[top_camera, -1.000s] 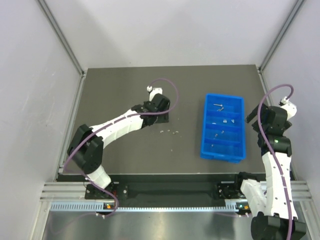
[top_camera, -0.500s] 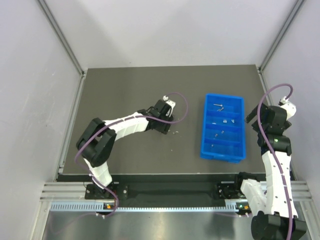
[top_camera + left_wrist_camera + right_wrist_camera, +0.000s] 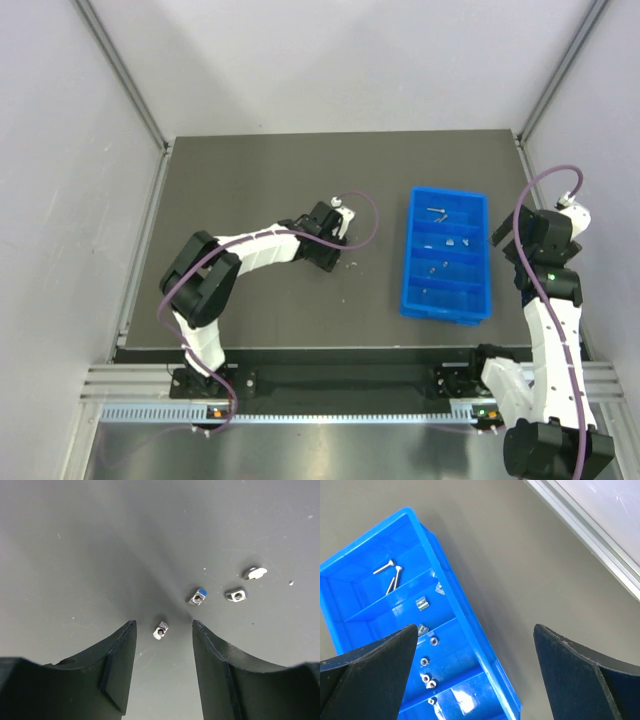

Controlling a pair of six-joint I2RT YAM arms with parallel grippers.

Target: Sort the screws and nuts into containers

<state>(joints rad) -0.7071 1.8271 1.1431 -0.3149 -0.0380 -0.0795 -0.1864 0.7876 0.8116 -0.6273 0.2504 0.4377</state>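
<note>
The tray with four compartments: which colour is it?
The tray is bright blue; the right wrist view shows it best.

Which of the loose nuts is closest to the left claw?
The nut lying alone between the left claw's fingertips. The other three sit beyond the tips, up and to the right in the left wrist view.
</note>
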